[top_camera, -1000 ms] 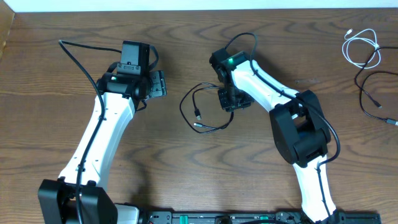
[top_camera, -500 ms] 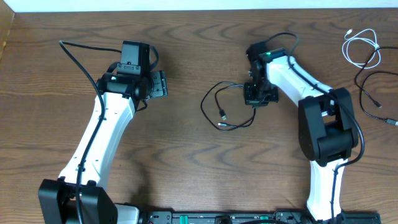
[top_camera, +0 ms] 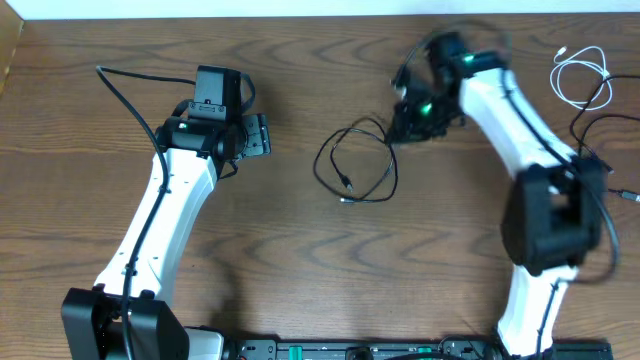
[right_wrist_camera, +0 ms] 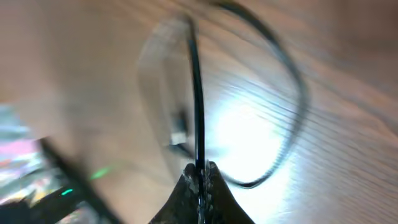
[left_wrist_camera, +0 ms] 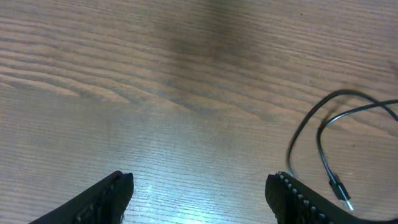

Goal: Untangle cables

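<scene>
- My left fingers (top_camera: 260,136) are spread wide over bare wood on the left half of the surface (top_camera: 260,240) and grasp nothing. The left wrist view shows only wood grain between the two tips.
- My right fingers (right_wrist_camera: 199,177) are clenched on a black cable (top_camera: 358,168). The right wrist view is blurred, but I can see the cord running straight up from between the pinched tips.
- From overhead, that black cable lies as a loose loop near the middle of the surface, between the two arms. Its far right part leads up to the right fingers, and a small plug end sits inside the loop.
- The same loop shows at the right edge of the left wrist view, well apart from the left fingers.
- A white cable (top_camera: 582,78) is coiled at the far right corner of the surface.
- A second black cable (top_camera: 590,145) curls just nearer than the white one. Both are well apart from the held loop, and I cannot tell whether they touch each other.
</scene>
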`<state>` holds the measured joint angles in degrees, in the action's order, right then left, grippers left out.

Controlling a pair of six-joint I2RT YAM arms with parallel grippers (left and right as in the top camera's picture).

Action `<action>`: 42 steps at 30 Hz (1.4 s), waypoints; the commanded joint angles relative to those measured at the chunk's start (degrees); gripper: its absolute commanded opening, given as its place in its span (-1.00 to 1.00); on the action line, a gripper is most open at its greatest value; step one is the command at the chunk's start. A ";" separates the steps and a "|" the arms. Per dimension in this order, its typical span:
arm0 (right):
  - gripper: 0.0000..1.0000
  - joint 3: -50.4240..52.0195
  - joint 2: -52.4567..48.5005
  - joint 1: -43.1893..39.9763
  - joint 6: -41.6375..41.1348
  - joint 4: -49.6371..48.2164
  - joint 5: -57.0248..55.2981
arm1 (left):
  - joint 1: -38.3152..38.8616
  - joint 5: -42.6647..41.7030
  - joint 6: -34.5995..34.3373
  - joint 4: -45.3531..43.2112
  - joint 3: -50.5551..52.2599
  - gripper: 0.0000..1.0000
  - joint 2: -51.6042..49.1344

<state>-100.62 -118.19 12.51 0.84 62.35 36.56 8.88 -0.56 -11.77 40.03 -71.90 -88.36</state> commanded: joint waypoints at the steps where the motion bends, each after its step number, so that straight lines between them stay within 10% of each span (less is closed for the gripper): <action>1: -0.98 -1.92 7.85 -2.40 5.25 0.46 12.74 | -0.13 -0.31 0.11 0.00 -0.33 0.46 -0.39; 6: -0.98 -1.92 12.31 -4.35 5.20 0.63 14.62 | -0.13 -1.29 0.11 0.02 -0.33 0.46 -0.39; 16: -0.98 -1.92 13.40 -5.95 -0.17 0.09 14.82 | 5.99 -33.55 11.39 -2.67 -0.33 0.79 -0.39; 24: -0.98 -1.92 13.40 -8.26 -11.26 0.50 -1.38 | 14.43 -32.85 15.61 -6.88 -0.33 0.79 -3.91; 35: -0.70 -1.86 13.40 -9.42 -12.13 2.80 -9.68 | 22.29 -10.16 -9.66 -20.00 -0.33 0.79 -18.05; 42: -0.67 -1.75 13.40 -9.42 -11.91 3.72 -11.41 | 27.78 6.62 -13.62 -22.69 -0.35 0.79 -22.43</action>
<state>-101.95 -105.80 3.16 -10.70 65.82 26.30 34.89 -6.31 -21.98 18.50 -71.90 -109.16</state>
